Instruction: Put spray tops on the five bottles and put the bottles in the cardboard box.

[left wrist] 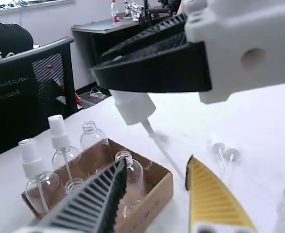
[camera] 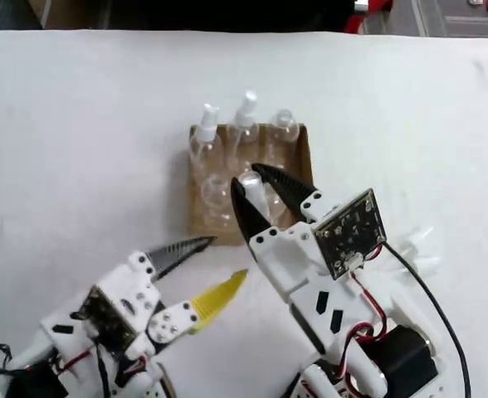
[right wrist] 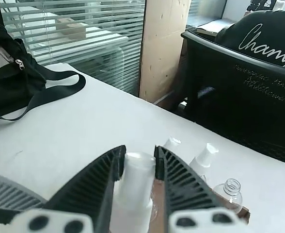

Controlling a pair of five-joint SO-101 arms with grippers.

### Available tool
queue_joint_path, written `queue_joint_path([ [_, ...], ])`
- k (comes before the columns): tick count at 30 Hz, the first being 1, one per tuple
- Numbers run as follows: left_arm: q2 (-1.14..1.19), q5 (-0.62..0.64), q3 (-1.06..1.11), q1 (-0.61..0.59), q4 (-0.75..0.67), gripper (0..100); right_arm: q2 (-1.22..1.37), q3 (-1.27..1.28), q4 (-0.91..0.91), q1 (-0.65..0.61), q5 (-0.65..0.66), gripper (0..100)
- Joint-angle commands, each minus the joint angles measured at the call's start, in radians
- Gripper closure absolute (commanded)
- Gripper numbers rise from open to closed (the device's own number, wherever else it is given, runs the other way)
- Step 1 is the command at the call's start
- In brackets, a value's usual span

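One spray top (camera: 253, 191): clenched in right gripper (camera: 246, 176), over the box (camera: 197, 222) (tube hanging down).
Left gripper (camera: 227, 257): spread wide, empty, just beside the box.

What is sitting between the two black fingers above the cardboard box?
A white spray top, pinched in the right gripper above the cardboard box. The right wrist view shows it most clearly, and the high view shows it too.
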Motion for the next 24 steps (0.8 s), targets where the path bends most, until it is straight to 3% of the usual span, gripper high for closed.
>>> queue_joint_path([
  [1, -0.005, 0.005, 0.011, 0.024, -0.063, 80, -0.004, -0.006, -0.027, 0.004, 0.015, 98.3],
  [12, -0.004, 0.009, 0.023, 0.03, -0.112, 81, -0.004, -0.005, -0.024, 0.004, 0.015, 98.3],
  [18, -0.004, 0.011, 0.14, 0.03, -0.258, 81, -0.005, -0.006, -0.021, 0.002, 0.015, 98.3],
  [24, -0.004, 0.011, 0.146, 0.03, -0.272, 83, -0.005, -0.005, -0.021, 0.002, 0.015, 98.3],
])
